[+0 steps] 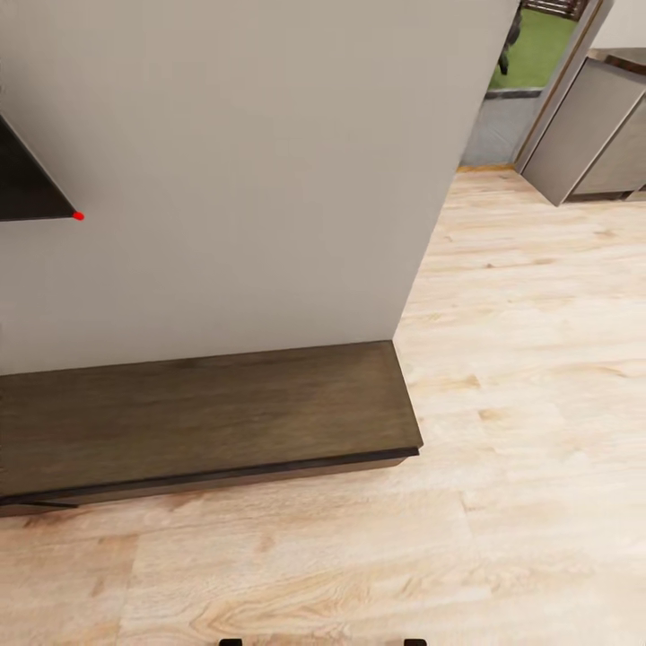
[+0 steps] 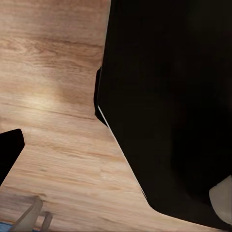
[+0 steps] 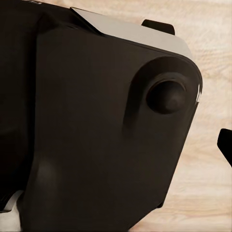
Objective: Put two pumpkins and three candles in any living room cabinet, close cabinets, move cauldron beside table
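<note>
Brown cabinet [image 1: 206, 413], fronts shut, no txt.

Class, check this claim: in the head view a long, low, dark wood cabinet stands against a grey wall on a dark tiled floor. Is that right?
Not quite. The floor is light wood planks, not dark tiles, as the head view shows. The rest holds: the long, low, dark wood cabinet stands against the grey wall.

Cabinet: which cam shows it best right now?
Head view. The cabinet sits low against the grey wall, its dark wood-grain top and thin front edge visible, running out of frame at the left. Both wrist views give wood floor and close dark robot bodywork, nothing recognisable as the cabinet.
</note>
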